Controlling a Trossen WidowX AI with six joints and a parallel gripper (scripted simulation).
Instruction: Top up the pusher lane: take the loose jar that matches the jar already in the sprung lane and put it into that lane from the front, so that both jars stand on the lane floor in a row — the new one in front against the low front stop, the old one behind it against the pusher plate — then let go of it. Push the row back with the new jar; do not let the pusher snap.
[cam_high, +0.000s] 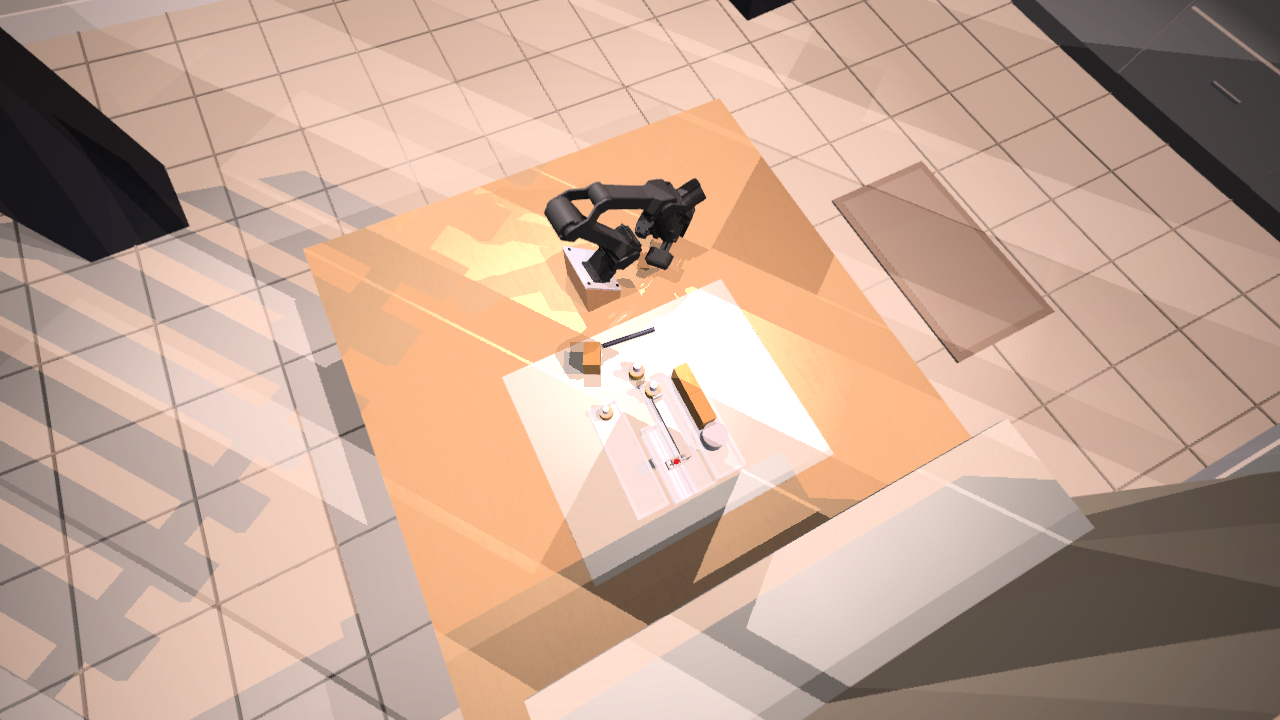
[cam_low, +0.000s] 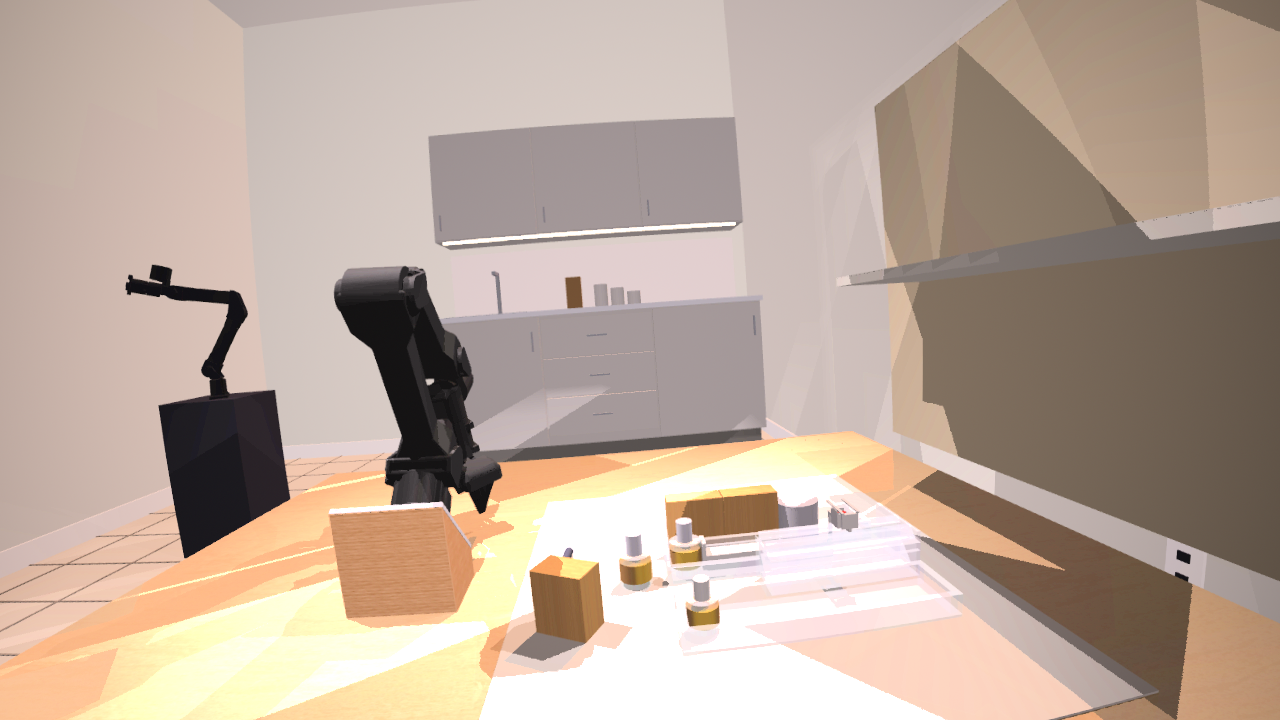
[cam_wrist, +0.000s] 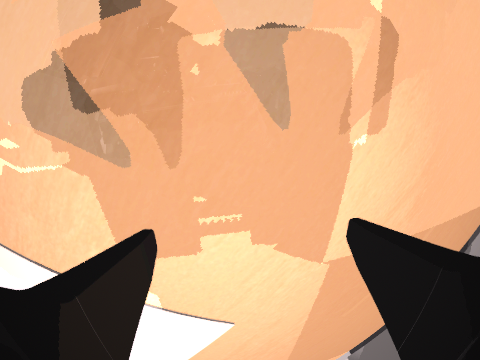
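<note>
Pincer (cam_wrist: 250, 240) wide, empty, hovering over tabletop (cam_wrist: 267, 140) near base. I judge task unstarted; next I reach loose jar (cam_low: 634, 561) at lane's 9 o'clock.

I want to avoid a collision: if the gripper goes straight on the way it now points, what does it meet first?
Most likely the bare wooden table top. The open gripper points down at it, and the wrist view shows nothing between the fingers and the wood.
</note>
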